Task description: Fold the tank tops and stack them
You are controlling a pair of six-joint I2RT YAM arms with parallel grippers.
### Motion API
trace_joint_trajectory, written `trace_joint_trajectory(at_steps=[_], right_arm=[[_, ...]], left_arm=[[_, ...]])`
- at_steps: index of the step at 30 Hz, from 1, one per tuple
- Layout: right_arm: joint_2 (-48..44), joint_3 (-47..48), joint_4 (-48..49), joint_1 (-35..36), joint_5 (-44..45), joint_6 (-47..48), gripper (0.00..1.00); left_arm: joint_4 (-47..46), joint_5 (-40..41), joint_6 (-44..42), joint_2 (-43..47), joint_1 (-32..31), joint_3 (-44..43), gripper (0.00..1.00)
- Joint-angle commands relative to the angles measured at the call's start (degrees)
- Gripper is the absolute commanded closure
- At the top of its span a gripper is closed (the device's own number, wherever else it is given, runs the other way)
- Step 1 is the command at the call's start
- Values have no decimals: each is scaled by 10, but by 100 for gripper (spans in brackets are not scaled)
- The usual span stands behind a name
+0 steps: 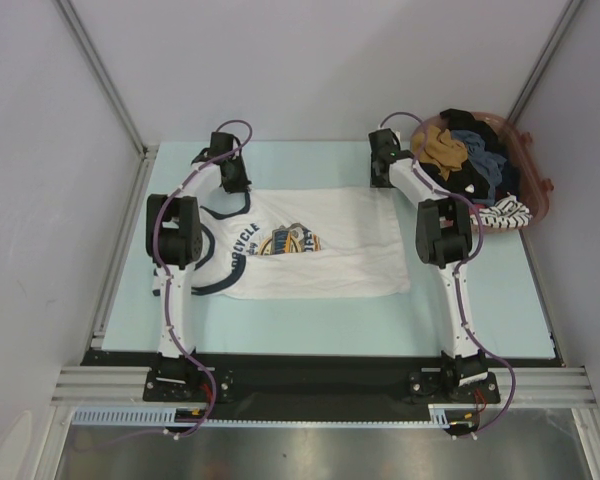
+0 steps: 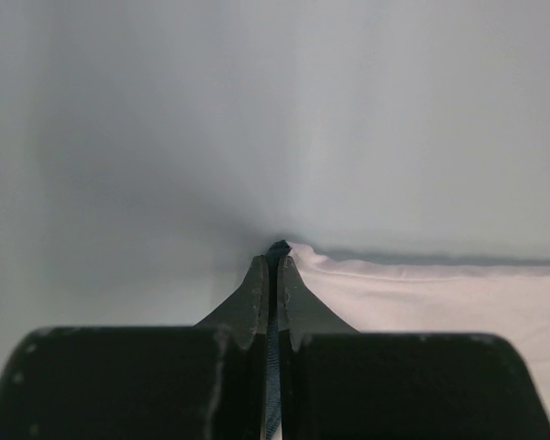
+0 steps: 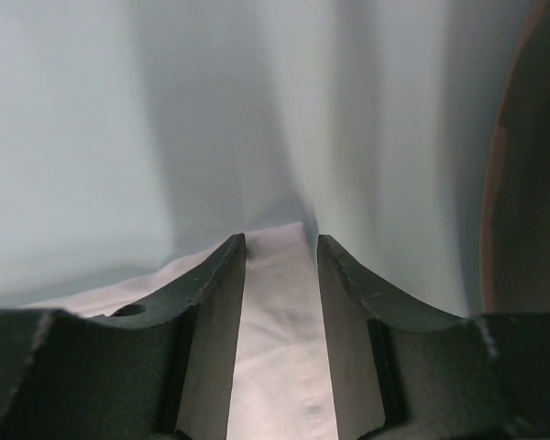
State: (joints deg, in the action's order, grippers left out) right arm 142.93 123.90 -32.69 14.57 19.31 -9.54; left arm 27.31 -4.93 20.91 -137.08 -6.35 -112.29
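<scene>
A white tank top (image 1: 320,262) with navy trim and a printed logo lies on the pale table, its near side folded over, straps to the left. My left gripper (image 1: 236,178) is at its far left corner, shut on the navy strap (image 2: 279,248), with white cloth (image 2: 440,293) trailing to the right. Over the far right corner of the top, my right gripper (image 1: 382,168) stands open. White cloth (image 3: 280,348) lies flat between its fingers, which do not press on it. In the right wrist view the gripper (image 3: 280,244) points at the table's far side.
A brownish basket (image 1: 536,178) at the back right holds a jumble of clothes (image 1: 458,155) in mustard, black, grey-blue and stripes. Its rim (image 3: 532,183) shows close to the right of my right gripper. Grey walls close in the table at the back and sides.
</scene>
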Motion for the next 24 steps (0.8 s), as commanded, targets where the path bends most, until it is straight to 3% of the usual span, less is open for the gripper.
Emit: trace_joint_trajectory(at_steps=[1, 7, 8, 9, 14, 17, 24], right_arm=[[14, 21, 5, -12, -40, -17, 57], [10, 0, 0, -15, -52, -40, 59], [3, -11, 11, -15, -53, -39, 72], [1, -16, 16, -14, -53, -39, 77], [-7, -2, 20, -12, -34, -24, 87], [2, 36, -5, -12, -23, -19, 100], [-55, -22, 38, -11, -20, -24, 100]], left_arm=[[4, -2, -16, 14, 8, -2, 100], [4, -2, -16, 14, 8, -2, 100], [4, -2, -16, 14, 8, -1, 100], [3, -1, -16, 15, 8, -1, 100], [-8, -9, -17, 18, 9, 2, 100], [-23, -28, -18, 27, 7, 15, 100], [-50, -3, -17, 78, 3, 59, 100]])
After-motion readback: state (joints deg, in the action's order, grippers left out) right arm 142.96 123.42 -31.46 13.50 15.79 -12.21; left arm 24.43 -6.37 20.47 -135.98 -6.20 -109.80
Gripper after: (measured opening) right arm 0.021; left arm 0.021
